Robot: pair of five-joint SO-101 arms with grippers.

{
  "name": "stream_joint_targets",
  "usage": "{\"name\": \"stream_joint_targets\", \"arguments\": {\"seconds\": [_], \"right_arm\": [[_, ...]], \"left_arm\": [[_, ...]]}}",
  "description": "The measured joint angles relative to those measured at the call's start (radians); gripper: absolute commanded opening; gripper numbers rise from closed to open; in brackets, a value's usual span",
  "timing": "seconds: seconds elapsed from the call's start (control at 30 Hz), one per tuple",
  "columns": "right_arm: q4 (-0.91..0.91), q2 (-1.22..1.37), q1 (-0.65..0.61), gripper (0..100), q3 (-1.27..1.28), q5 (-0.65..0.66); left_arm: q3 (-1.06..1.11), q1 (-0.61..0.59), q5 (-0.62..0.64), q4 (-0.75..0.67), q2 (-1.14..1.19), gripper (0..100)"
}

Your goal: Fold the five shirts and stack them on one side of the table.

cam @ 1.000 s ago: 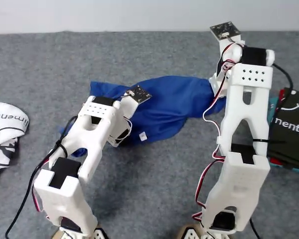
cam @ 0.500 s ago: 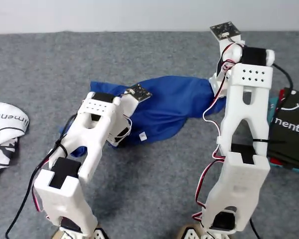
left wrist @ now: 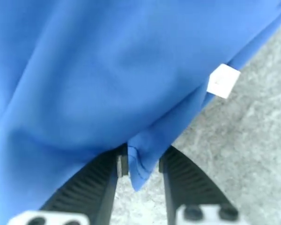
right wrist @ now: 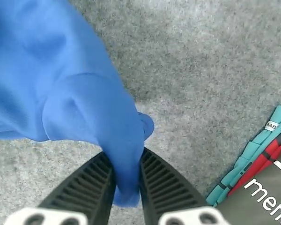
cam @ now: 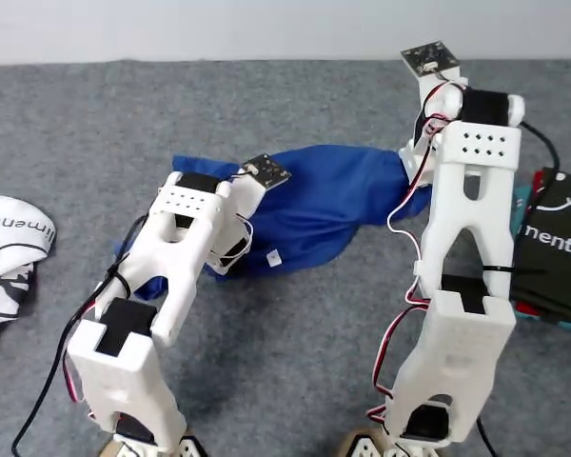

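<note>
On my right wrist feed, the right hand (right wrist: 126, 160) has its 2 black ribbed fingers (right wrist: 91, 185) pressed onto a bunched fold of the blue shirt (right wrist: 51, 79), with the cloth squeezed between them and a little of it poking out past the grip. The rest of the shirt billows away from the hand, above the grey table (right wrist: 201, 70). Near the hand I see a stack of folded shirts (right wrist: 260, 176): a teal one (right wrist: 246, 164) with a small white tag (right wrist: 271, 125), a red one (right wrist: 264, 161), and a dark one (right wrist: 267, 204) with white lettering.
</note>
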Motion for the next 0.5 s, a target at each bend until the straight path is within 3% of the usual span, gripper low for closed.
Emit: {"name": "stream_joint_targets", "arguments": {"seconds": [0.1, 0.23, 0.5], "right_arm": [[0.0, 0.0, 0.0, 0.9, 0.0, 0.0], [0.0, 0.0, 0.0, 0.9, 0.0, 0.0], [0.003, 0.0, 0.005, 0.9, 0.0, 0.0]], "left_arm": [[0.0, 0.0, 0.0, -0.006, 0.006, 11], [0.0, 0.0, 0.0, -0.023, 0.006, 1], [-0.114, 0.0, -0.002, 0.089, -0.009, 1]]}}
